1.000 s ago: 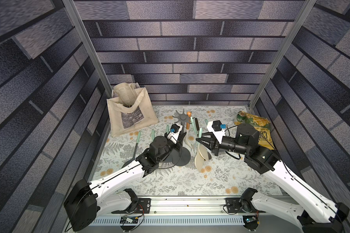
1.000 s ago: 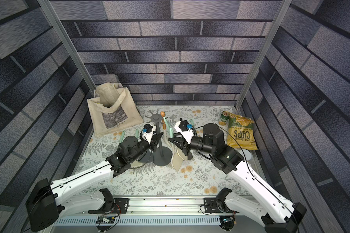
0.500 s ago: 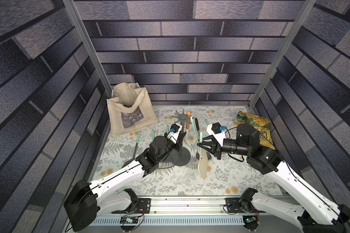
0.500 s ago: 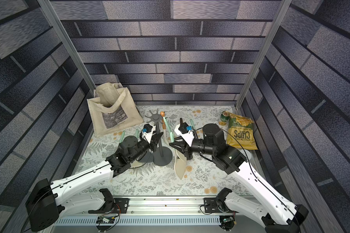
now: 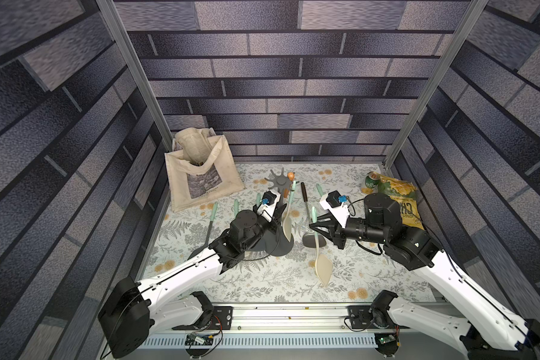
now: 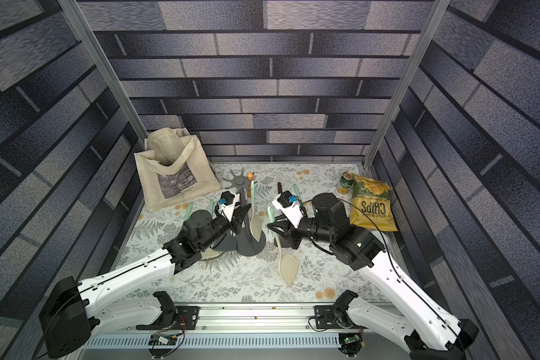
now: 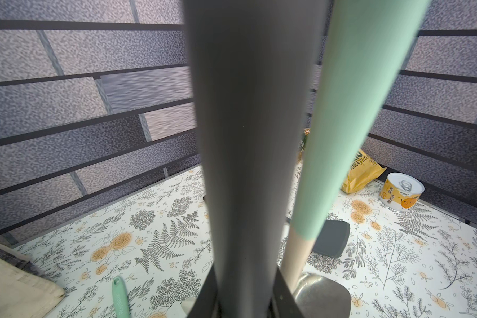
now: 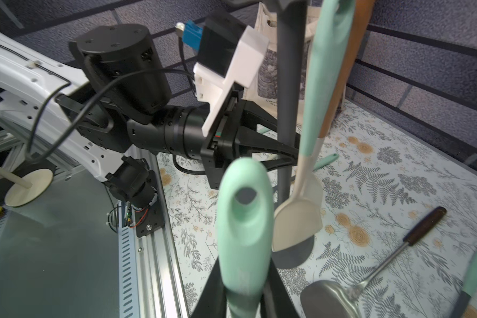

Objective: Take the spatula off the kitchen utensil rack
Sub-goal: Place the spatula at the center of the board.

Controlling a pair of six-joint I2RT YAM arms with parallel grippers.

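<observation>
The kitchen utensil rack (image 5: 280, 181) (image 6: 238, 181) stands mid-table on its round base (image 5: 282, 247). My left gripper (image 5: 276, 218) (image 7: 243, 297) is shut on the rack's pole (image 7: 248, 137) (image 8: 287, 82). My right gripper (image 5: 314, 226) (image 8: 243, 289) is shut on the mint handle (image 8: 243, 220) of the spatula, which is off the rack. Its cream blade (image 5: 323, 269) (image 6: 289, 268) points toward the table's front edge. A second mint-handled cream utensil (image 5: 288, 224) (image 8: 309, 124) hangs from a hook beside the pole.
A steel turner (image 5: 309, 240) (image 8: 328, 300) with a dark handle lies right of the rack base. Several mint-handled utensils (image 5: 212, 215) lie to the left. A canvas tote (image 5: 200, 174) stands back left. A chips bag (image 5: 399, 199) and a can (image 5: 370, 184) sit back right.
My right gripper has drawn the spatula away from the rack, and its blade has swung down toward the front edge. The left gripper has stayed on the pole.
</observation>
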